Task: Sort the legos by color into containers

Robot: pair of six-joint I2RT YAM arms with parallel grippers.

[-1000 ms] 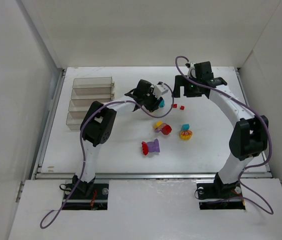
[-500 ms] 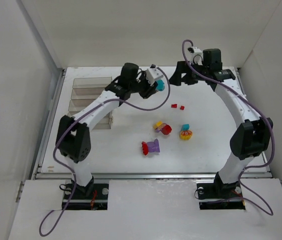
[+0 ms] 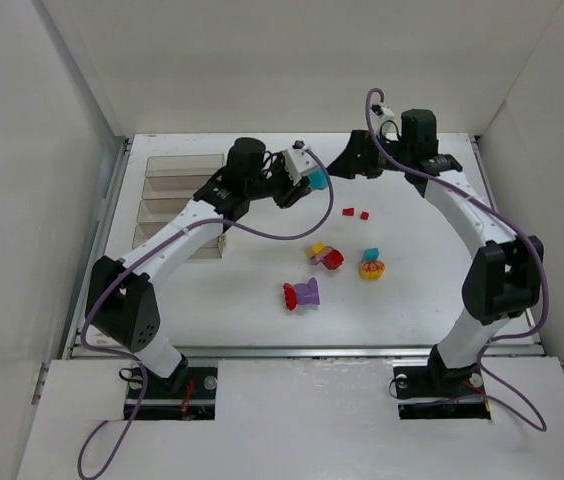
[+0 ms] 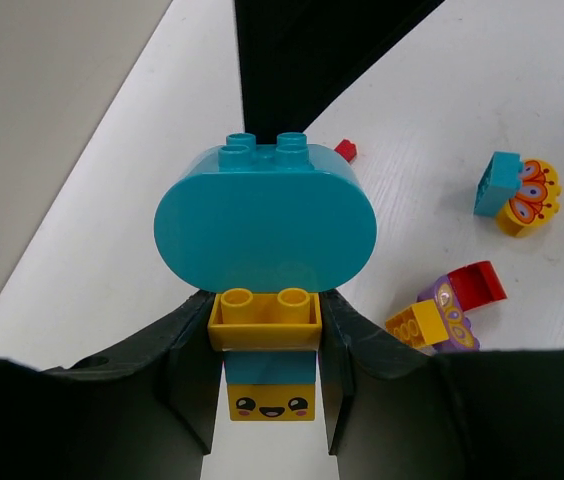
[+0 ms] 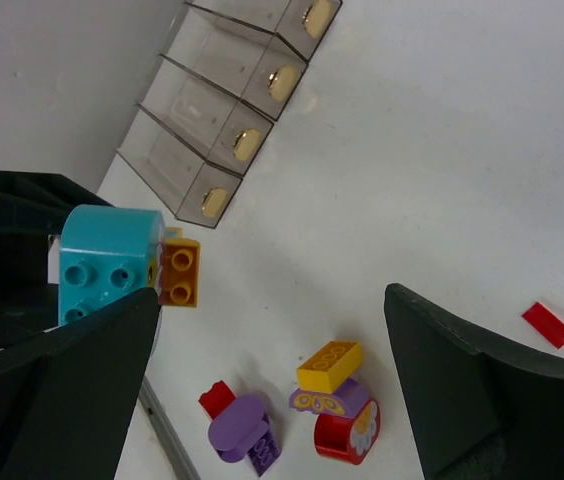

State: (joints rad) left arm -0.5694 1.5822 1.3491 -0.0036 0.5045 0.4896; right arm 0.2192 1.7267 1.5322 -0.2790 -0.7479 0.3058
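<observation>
My left gripper (image 3: 309, 178) is shut on a mixed lego clump (image 4: 264, 225): a big cyan oval brick on a yellow-orange brick, a cyan brick and a yellow smiley brick. It holds the clump in the air, right of the containers (image 3: 182, 200). The clump also shows in the right wrist view (image 5: 122, 265). My right gripper (image 3: 347, 163) is open and empty, a little right of the clump; in its own view (image 5: 272, 300) its jaws stand wide apart. The four clear bins (image 5: 232, 110) look empty of bricks.
On the table lie two small red pieces (image 3: 355, 213), a yellow-purple-red clump (image 3: 324, 255), a cyan and yellow-orange clump (image 3: 371, 265) and a red-purple clump (image 3: 302, 294). White walls close in the table on three sides.
My left arm has moved slightly back with the clump, lifting it from the table's middle. My right gripper has moved toward the back.
</observation>
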